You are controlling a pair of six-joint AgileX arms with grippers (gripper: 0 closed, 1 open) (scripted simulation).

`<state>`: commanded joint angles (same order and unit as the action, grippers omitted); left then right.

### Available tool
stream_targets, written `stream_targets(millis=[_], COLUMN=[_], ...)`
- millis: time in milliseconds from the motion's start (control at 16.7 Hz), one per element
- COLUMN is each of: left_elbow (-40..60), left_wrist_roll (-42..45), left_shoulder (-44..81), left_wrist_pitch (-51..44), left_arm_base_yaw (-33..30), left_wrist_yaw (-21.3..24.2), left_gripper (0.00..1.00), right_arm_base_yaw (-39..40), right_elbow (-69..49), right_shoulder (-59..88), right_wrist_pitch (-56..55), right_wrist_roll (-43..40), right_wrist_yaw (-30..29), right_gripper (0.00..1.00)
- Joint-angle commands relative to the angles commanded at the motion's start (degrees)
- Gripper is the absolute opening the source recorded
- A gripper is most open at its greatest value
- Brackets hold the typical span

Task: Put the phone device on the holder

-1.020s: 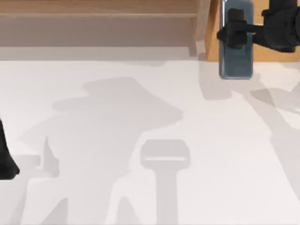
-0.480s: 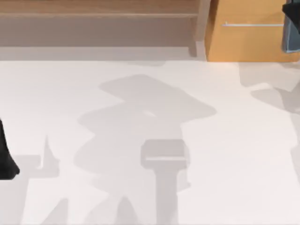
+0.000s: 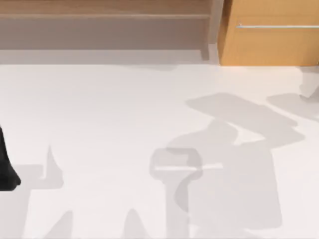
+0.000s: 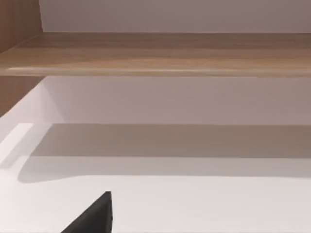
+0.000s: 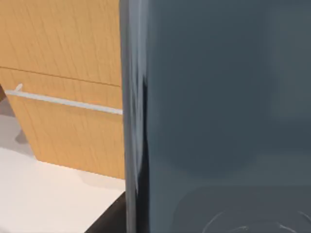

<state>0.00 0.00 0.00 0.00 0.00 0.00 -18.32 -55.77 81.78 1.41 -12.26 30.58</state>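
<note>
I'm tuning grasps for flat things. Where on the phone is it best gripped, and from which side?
Probably across the phone's two long thin edges, near mid-length, coming square to its broad glossy face: it is a flat slab, so only the narrow width suits a two-finger grip. Left arm is at the table's left edge.

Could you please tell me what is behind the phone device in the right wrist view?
Behind the phone device stands an orange wooden cabinet with a thin silver handle, over the white table. The phone covers everything further along.
</note>
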Motion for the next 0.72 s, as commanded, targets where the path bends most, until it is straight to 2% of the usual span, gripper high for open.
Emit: stream_targets(millis=[240,720], left_elbow=[0.00,0.00], left_wrist_roll=[0.00,0.00], left_shoulder=[0.00,0.00], left_wrist_pitch=[0.00,0.00], left_arm_base_yaw=[0.00,0.00], left_wrist_yaw=[0.00,0.00], left_gripper=[1.00,1.00], right_arm_base_yaw=[-5.86,-5.98], right_elbow=[5.93,6.71], right_shoulder=[-1.72,-1.73], right_wrist_pitch=[-1.87,-1.92], right_wrist_roll=[-4.50,-4.42], right_wrist_yaw=[0.59,0.65], right_gripper=[0.00,0.00])
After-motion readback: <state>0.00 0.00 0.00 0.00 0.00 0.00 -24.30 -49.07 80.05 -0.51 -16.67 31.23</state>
